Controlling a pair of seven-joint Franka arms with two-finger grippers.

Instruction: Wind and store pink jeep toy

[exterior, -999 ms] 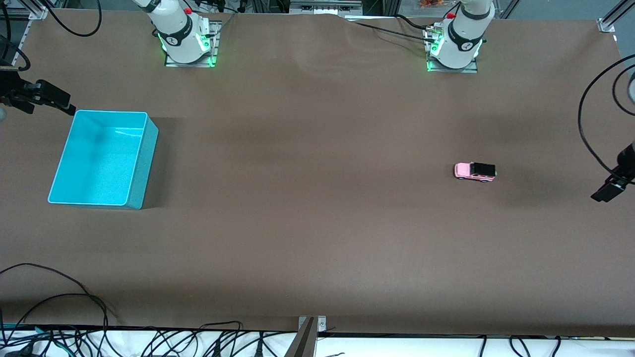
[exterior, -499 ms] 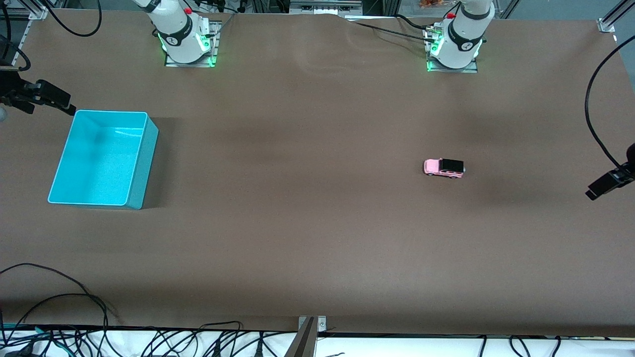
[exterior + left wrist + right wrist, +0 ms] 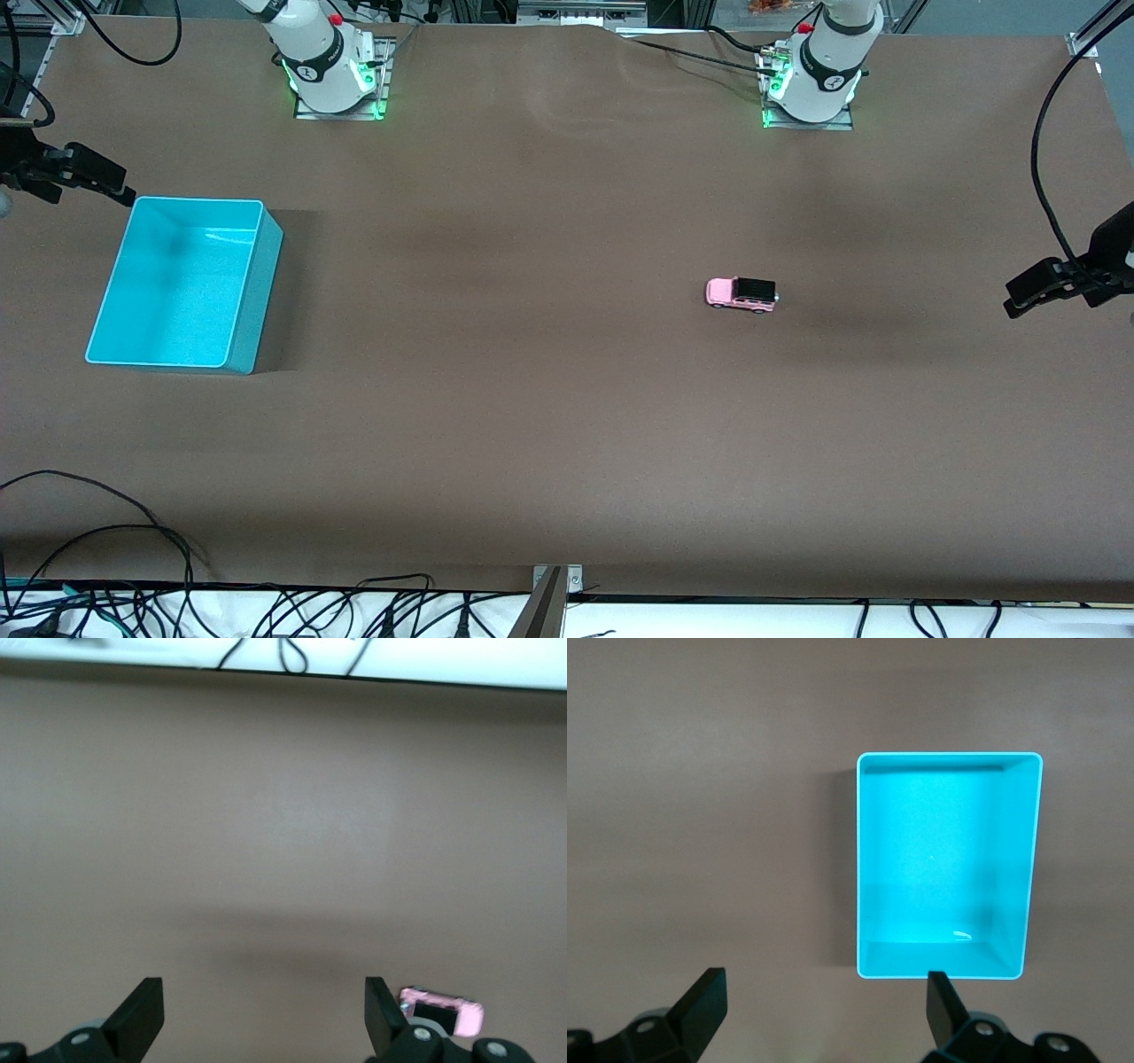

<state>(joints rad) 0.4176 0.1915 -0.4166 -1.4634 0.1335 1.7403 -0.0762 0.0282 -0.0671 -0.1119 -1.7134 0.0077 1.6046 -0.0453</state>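
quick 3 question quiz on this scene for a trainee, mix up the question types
1. True or false: the pink jeep toy lies inside the turquoise bin.
2. Which arm's end of the table is the jeep nearer? A) left B) right
3. Fill in: the left gripper and right gripper both stand ____, holding nothing.

Key: 1 false, it stands on the bare table, with the bin empty. 2 A. 3 open.

Even overhead light, soft shadows on table (image 3: 567,399) — left wrist view slightly blurred.
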